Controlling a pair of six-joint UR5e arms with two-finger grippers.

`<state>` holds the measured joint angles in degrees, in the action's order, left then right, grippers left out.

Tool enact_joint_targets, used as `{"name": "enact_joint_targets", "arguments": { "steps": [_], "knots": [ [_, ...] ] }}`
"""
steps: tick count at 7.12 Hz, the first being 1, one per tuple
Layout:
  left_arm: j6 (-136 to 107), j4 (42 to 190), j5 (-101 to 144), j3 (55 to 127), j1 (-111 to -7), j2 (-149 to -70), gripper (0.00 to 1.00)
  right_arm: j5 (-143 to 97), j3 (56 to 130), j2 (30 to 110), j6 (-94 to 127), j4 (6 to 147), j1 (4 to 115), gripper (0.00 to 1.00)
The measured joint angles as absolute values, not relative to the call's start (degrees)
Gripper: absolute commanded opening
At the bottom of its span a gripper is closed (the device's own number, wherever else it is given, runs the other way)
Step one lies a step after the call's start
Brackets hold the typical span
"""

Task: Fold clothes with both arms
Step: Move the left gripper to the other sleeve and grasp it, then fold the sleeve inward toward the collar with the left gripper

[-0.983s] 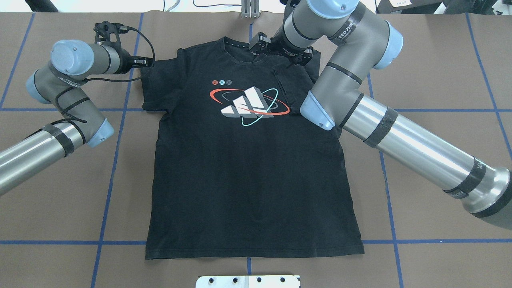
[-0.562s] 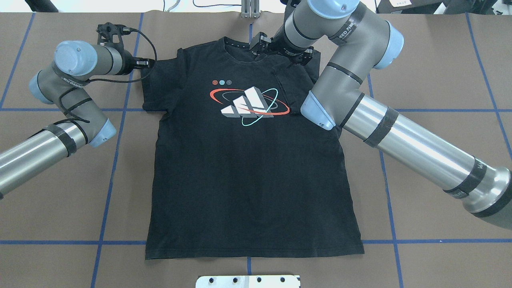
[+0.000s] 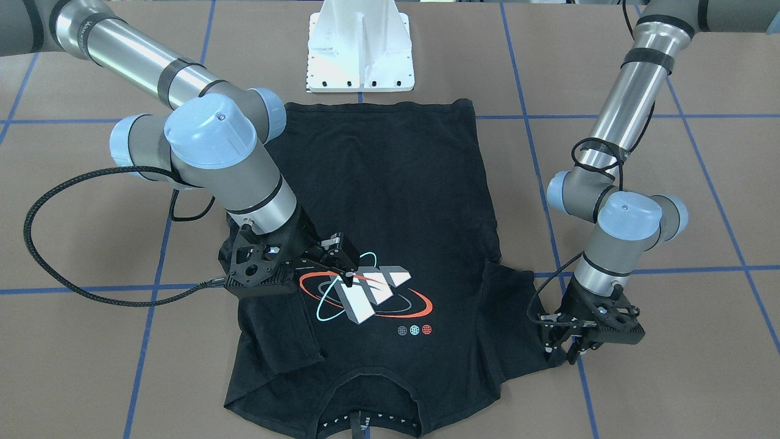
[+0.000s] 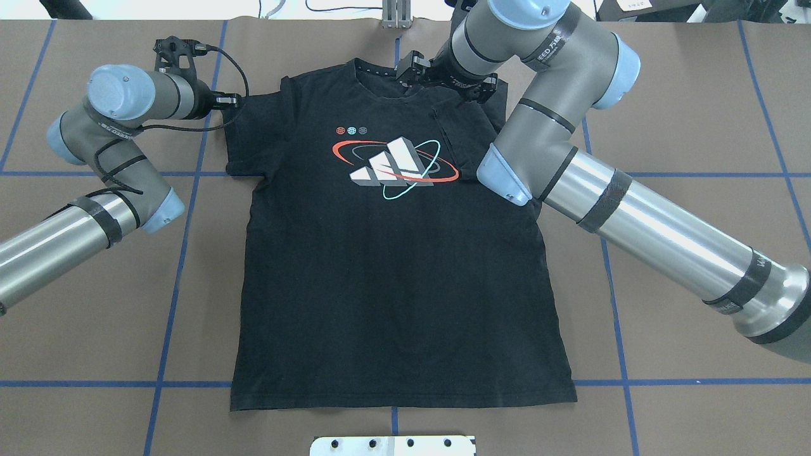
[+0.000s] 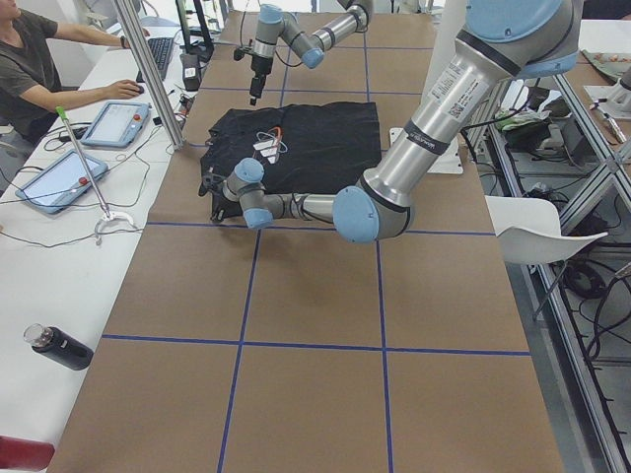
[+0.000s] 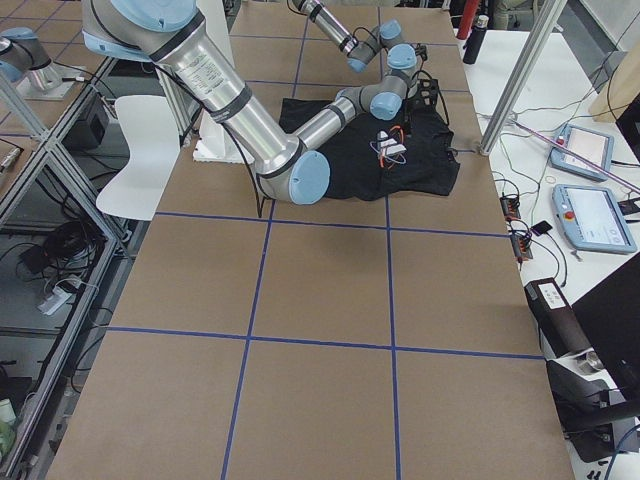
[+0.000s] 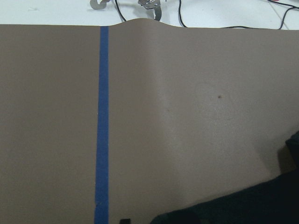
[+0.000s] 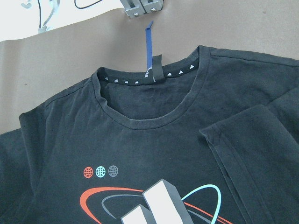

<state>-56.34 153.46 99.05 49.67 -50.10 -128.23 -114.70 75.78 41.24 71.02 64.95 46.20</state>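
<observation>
**Sleeve folds: one side done, the other pending**

The black short-sleeved T-shirt with the white-grey block logo [image 4: 393,285] lies flat, face up, on the brown paper-covered table [image 4: 697,95]. Its right sleeve [image 4: 459,136] is turned in over the chest. The right gripper [image 3: 344,262] hovers above the chest, jaws apparently parted, holding nothing. The left gripper [image 3: 570,350] sits low at the edge of the left sleeve [image 4: 253,133]; whether it has nipped cloth cannot be told.

Assessment: the left sleeve fold is in hand. The next move requires a secure pinch, then a lift and carry inward.

T-shirt [image 4: 393,285] shoulder behind right arm [image 4: 538,126]
</observation>
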Motion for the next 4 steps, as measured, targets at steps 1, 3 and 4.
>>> {"name": "enact_joint_targets", "arguments": {
  "steps": [1, 3, 4],
  "knots": [
    [-56.3, 153.5, 99.1, 49.7, -50.1, -128.3, 0.11, -114.7, 75.8, 41.3, 71.0, 64.9, 46.2, 1.00],
    [-56.2, 153.5, 99.2, 49.8, -50.1, -128.3, 0.00, -114.7, 75.8, 41.3, 71.0, 65.0, 46.2, 1.00],
    [-56.0, 153.5, 99.4, 50.1, -50.2, -128.3, 0.00, -114.7, 75.8, 41.4, 71.0, 64.9, 46.2, 1.00]
  ]
}}
